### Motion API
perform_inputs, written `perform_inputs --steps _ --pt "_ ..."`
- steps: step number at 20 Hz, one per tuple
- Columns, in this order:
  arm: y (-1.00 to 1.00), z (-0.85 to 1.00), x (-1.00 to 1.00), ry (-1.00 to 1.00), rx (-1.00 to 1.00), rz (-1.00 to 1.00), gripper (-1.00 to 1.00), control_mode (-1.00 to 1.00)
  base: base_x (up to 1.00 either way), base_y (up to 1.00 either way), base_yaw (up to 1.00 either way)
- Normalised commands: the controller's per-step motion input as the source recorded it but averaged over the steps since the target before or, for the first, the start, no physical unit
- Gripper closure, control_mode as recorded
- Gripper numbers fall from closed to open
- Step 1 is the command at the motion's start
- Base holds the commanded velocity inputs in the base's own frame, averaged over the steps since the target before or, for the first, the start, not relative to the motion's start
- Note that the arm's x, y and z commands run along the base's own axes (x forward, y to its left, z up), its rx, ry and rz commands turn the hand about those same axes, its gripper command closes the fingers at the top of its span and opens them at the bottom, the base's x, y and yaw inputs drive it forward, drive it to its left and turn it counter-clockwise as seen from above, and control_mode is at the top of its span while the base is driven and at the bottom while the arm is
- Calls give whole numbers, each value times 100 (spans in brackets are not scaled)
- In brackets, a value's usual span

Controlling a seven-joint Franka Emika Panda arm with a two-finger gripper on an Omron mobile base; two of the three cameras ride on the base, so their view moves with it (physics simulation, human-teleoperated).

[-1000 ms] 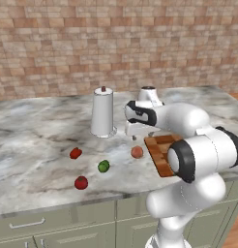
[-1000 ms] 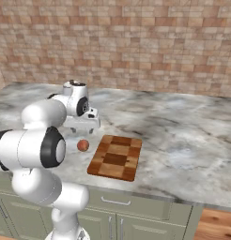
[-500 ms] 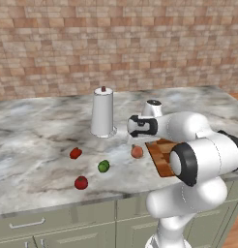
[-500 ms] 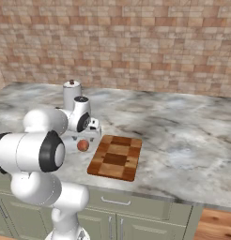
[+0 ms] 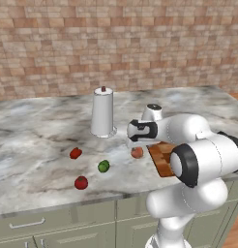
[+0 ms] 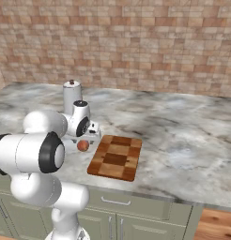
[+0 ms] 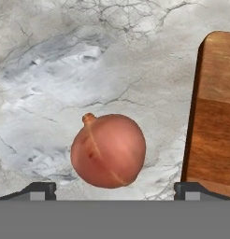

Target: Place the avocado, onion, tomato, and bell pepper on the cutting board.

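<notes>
Onion [image 7: 108,151], one, lay on the marble bench [image 5: 38,145] just beside the one cutting board's [image 6: 114,156] left edge, not on it. My tool [image 7: 115,189] hung over it, fingers spread wide, holding nothing. One avocado [image 5: 103,166], one tomato [image 5: 81,182] and one bell pepper [image 5: 75,153] sat apart to the left, with bare bench between them. One white canister [image 5: 103,112] stood behind.
</notes>
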Motion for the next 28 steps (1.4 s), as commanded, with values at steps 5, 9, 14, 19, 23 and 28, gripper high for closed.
perform_inputs --steps 5,9,14,19,23,28 --pt "0 0 0 0 0 0 -100 -100 0 0 0" --pt "1 0 1 0 0 0 -100 -100 0 0 0" --pt "9 0 8 2 0 0 -100 -100 0 0 0" --pt "17 0 21 6 0 0 -100 -100 0 0 0" --pt "12 0 13 4 0 0 -100 -100 0 0 0" --pt "0 -11 0 0 0 0 -100 -100 0 0 0"
